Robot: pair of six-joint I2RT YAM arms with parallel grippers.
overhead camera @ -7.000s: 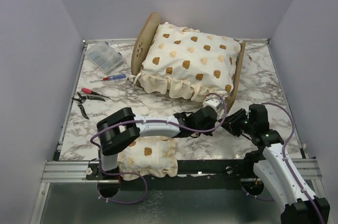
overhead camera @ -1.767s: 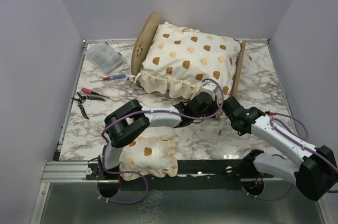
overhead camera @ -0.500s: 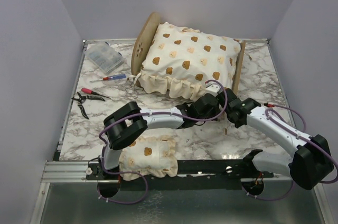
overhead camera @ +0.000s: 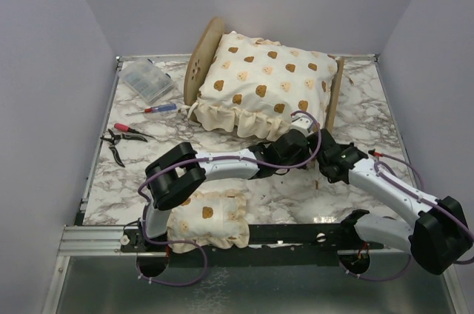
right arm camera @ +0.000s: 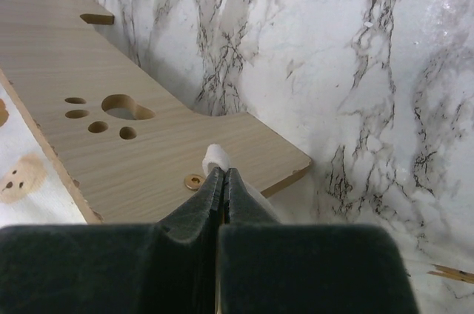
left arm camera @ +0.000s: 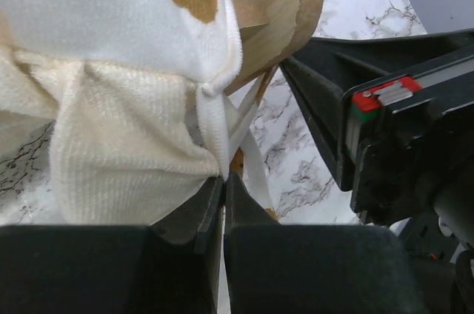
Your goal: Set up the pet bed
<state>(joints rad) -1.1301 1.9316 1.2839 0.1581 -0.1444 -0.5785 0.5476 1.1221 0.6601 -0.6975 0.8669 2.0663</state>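
Pet bed (overhead camera: 198, 58) stands at the far middle of the marble-patterned tabletop (overhead camera: 148, 173), boxed in by plain lilac-grey walls (overhead camera: 44, 69), with the bear-print cushion (overhead camera: 259, 81) on it. At its footboard (overhead camera: 335, 99), the left gripper (left arm camera: 224, 181) is clamped tight against a cushion tie (left arm camera: 222, 129); the right gripper (right arm camera: 222, 175) pinches a white tie end (right arm camera: 215, 155).

The left arm (overhead camera: 222, 164) stretches low to the right, its elbow bent up near the base. The left tool (left arm camera: 224, 184) has its fingers pressed together. The right arm (overhead camera: 392, 192) reaches forward and left, and the right tool (right arm camera: 223, 175) is likewise closed tight. The two wrists sit close together.
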